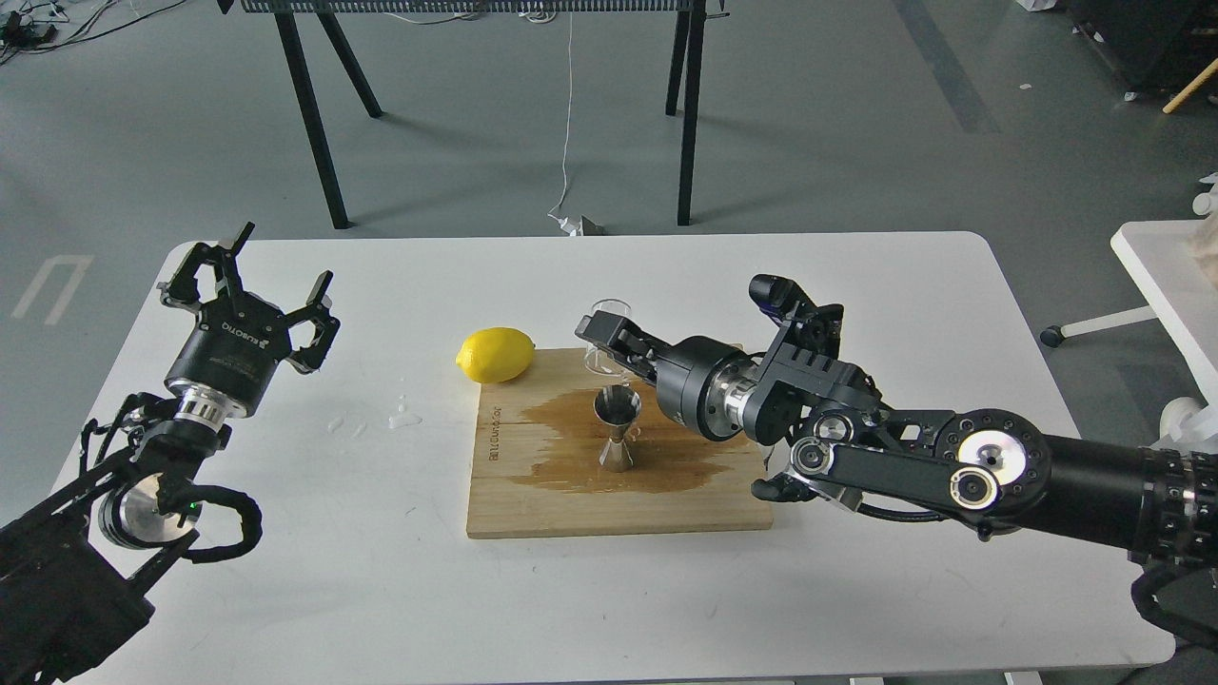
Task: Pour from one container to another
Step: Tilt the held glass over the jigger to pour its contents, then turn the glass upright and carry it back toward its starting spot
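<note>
At the left of the frame, the left gripper is raised above the white table, its fingers spread wide with nothing between them; the arm behind it enters from the lower left corner. Right of it, a few small clear droplets lie on the bare table surface. Further right, a yellow lemon rests at the upper left corner of the wooden board, touching or overlapping the board's edge. The board lies flat near the centre of the table, and a broad dark wet stain covers much of its middle. The steel jigger stands upright within that stain, at the centre of the frame, its open upper cone facing up. Just above and behind the jigger in the frame is the clear glass cup. The right gripper reaches in from the right and its fingers are closed around the cup. Whether the cup rests on the board or is lifted clear cannot be determined. The right arm extends from the lower right of the frame across the board's right edge.
</note>
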{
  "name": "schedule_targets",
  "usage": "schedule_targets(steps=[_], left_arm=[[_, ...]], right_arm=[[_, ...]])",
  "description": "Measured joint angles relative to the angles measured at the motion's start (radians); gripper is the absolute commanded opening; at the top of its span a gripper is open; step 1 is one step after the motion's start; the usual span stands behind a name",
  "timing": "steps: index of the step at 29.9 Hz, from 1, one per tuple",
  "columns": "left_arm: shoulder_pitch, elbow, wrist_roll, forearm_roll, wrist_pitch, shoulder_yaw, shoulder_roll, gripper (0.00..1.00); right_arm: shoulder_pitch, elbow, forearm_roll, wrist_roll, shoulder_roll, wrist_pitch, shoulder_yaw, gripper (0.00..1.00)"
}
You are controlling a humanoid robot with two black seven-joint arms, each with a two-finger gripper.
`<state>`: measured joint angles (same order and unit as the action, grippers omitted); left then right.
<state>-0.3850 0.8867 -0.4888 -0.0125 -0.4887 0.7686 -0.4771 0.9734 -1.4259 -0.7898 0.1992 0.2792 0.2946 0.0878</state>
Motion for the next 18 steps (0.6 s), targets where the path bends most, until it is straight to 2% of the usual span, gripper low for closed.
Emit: schedule_targets(steps=[18], left_arm=[[0.000, 0.000, 0.000, 0.000, 0.000, 0.000, -0.001, 0.88]], right_arm=[[0.023, 0.000, -0.014, -0.002, -0.008, -0.005, -0.043, 0.42]])
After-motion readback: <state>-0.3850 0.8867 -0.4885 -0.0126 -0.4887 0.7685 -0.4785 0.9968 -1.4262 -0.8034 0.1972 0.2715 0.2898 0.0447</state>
